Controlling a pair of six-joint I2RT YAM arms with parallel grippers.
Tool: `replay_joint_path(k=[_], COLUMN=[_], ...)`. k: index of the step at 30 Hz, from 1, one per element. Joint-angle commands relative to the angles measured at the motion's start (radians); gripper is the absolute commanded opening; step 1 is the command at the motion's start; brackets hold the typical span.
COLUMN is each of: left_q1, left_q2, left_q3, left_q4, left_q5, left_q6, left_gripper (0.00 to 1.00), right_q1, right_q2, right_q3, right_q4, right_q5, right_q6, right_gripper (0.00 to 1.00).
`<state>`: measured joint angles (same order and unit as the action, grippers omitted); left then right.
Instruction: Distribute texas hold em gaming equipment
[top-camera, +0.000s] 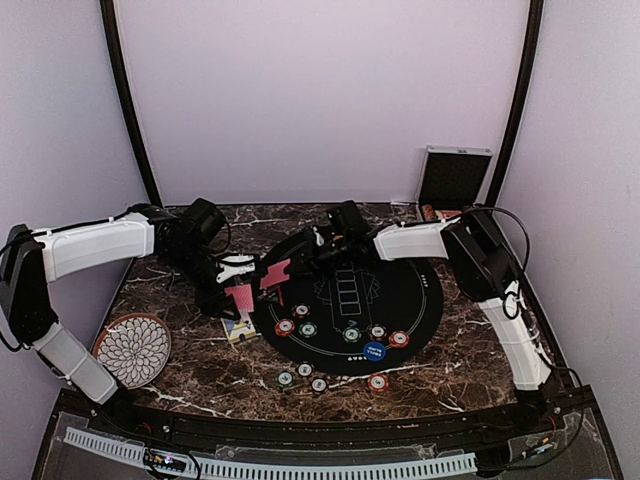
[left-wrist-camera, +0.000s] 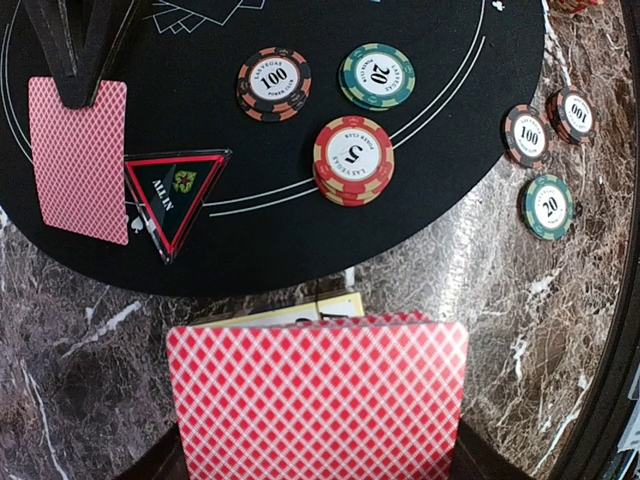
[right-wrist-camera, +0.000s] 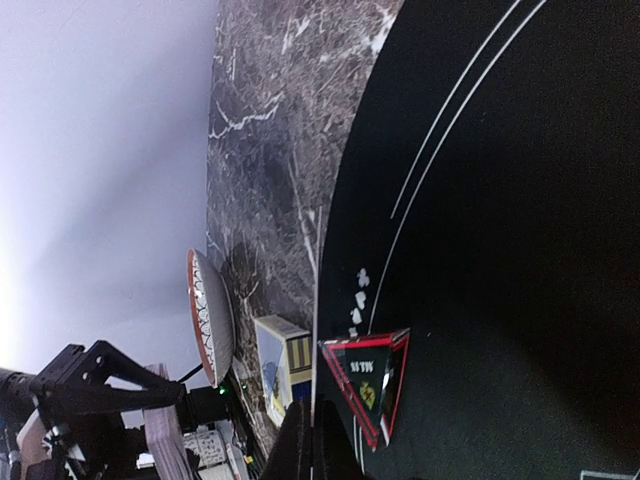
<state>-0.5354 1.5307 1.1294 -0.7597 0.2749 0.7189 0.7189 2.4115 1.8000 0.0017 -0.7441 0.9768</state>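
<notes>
We see the left claw (top-camera: 236, 282) holding a deck of red-backed cards (left-wrist-camera: 318, 395), which fills the near part of its wrist view. A yellow box (left-wrist-camera: 300, 310) peeks out just past the deck's far edge. Ahead of that claw, the right claw (right-wrist-camera: 305, 450) is pinched together on a single red-backed card (left-wrist-camera: 78, 160) (gripped at one short edge) over the black felt mat (left-wrist-camera: 250, 230). Just beside that card lies the ALL IN triangle (left-wrist-camera: 175, 195). Further ahead of the left claw, poker chips (left-wrist-camera: 353, 160) sit on the mat, with more on the marble table (left-wrist-camera: 450, 320).
</notes>
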Motion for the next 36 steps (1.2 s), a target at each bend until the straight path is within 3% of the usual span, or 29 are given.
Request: replay_joint_path(k=[1,13,18,24,31,36], left_q1=[0.005,0.005,0.005,0.005,0.005,0.005], left_q2=[-0.048,-0.053,-0.05,-0.045,-0.037,-0.019], left_q3=[-0.005,0.0,0.003,0.006,0.021,0.035], left_q4=[-0.03,-0.042,-0.043,-0.044,-0.04,-0.022], left_q5=[0.025,0.029,0.036,0.039,0.038,0.043], left_q6=[-0.009,-0.005,-0.004,-0.001,0.001,-0.004], left_gripper=[0.0,0.0,0.0,0.0,0.0,0.0], right_q1=[-0.004,0.001,-0.001,-0.004,-0.006,-0.003], right_q2=[0.065,0.211,0.198,0.141,0.06,-0.058], right_q3=[0.109,0.308,0.306,0.264,0.247,0.136], right_q4=[-0.025,-0.142,-0.217,-0.272,-0.346,-0.281], right_q5=[0.032,0.076,0.115,0.165,0.234,0.233], right_q6=[-0.007,-0.044,-0.105,-0.177,-0.245,-0.237], right_gripper=[0.0,0.0,0.15,0.44,0.54,0.64])
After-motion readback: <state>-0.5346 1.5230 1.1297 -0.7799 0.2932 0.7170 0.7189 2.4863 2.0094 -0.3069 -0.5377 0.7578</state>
